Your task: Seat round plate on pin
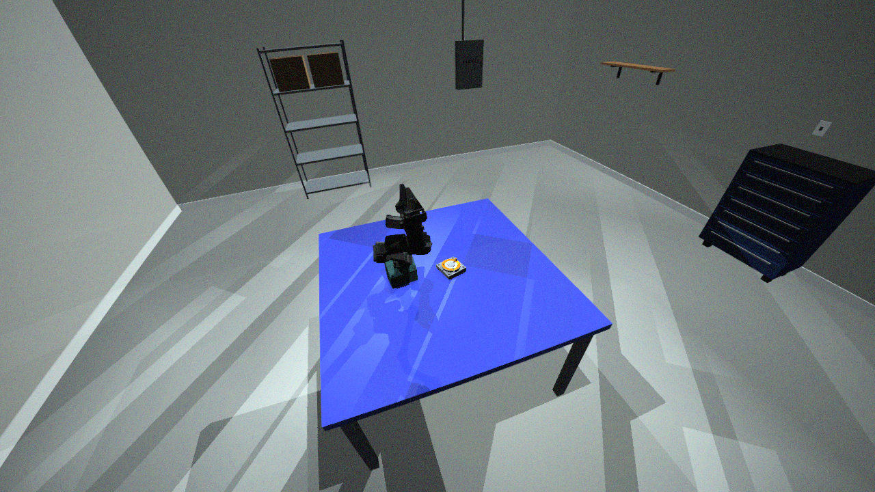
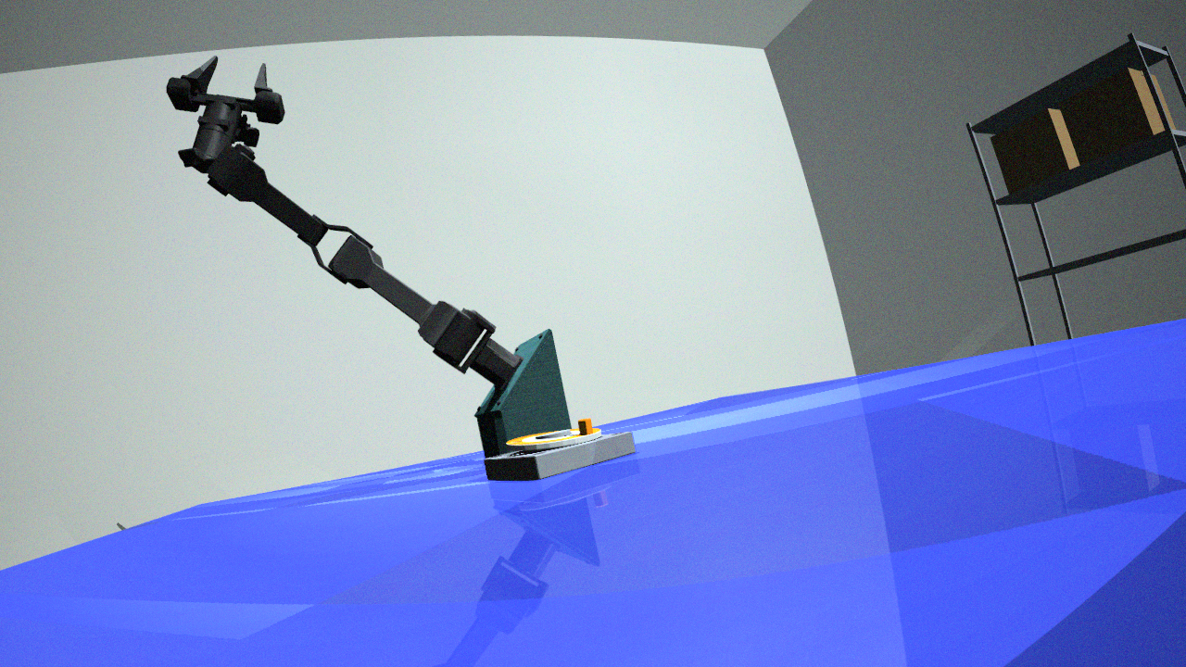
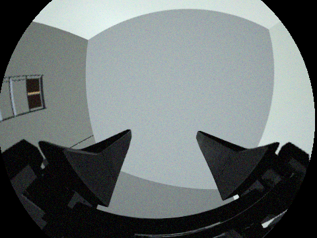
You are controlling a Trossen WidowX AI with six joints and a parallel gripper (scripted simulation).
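The round plate (image 1: 444,267) (image 2: 521,443), white with an orange-yellow ring, sits on the square grey base (image 2: 585,452). Its upright orange tab (image 2: 585,426) is at the right side in the exterior view. A thin dark gap shows under the plate's left edge there, and it seems slightly tilted. The pin and the hole cannot be made out; the post is too small to tell. My gripper (image 2: 239,62) (image 3: 165,134) is open and empty, raised high and away from the plate, pointing upward. No part of the arm touches the plate.
The arm's teal mount (image 1: 401,271) (image 2: 538,385) stands on the blue table (image 1: 489,330) (image 2: 746,531), close beside the base. A shelf rack (image 1: 320,123), a wall shelf (image 1: 637,66) and a dark drawer cabinet (image 1: 789,205) are off the table. The wrist view shows mostly walls and ceiling.
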